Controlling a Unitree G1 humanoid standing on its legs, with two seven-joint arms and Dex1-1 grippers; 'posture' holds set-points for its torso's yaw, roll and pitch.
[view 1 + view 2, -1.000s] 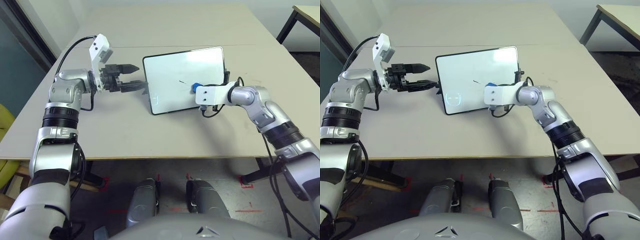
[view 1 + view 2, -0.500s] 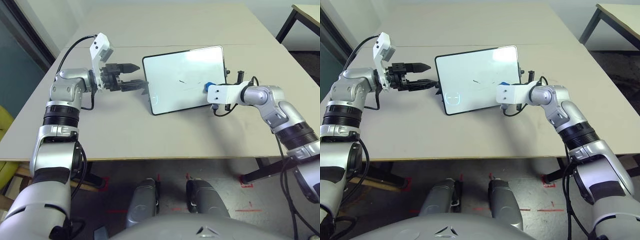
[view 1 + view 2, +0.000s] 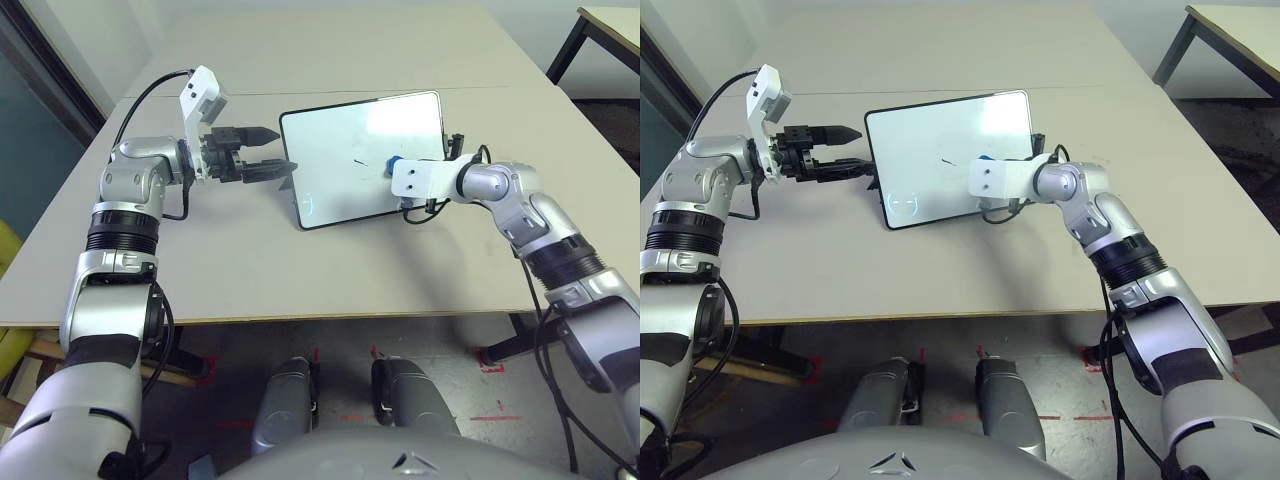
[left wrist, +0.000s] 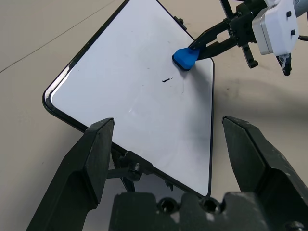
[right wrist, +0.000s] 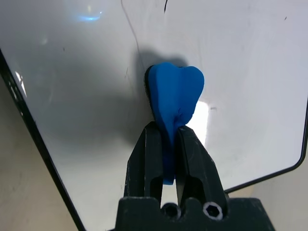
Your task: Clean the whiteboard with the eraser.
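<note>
Eraser in right gripper, at the whiteboard

Item 1: right gripper (image 5: 168, 126). Fingers closed firmly on one blue eraser (image 5: 174, 89), pinched by its narrow part; the broader end projects beyond the fingertips, its dark underside toward the whiteboard.

Item 2: whiteboard (image 3: 350, 180), white, thin black frame, rounded corners. Lies under the right gripper's fingertips and reaches from there across to the left gripper. Set at a slant on the table (image 3: 250, 280), with dark stand parts (image 4: 131, 163) at the edge near the left gripper.

Item 3: black mark (image 4: 167, 80), short, on the whiteboard's face. Located near the eraser, between the two grippers, clear of the right gripper's fingers.

Item 4: left gripper (image 3: 285, 151). Fingers spread wide, empty, just beside the whiteboard's near edge; whether a fingertip touches the frame, cannot tell.
</note>
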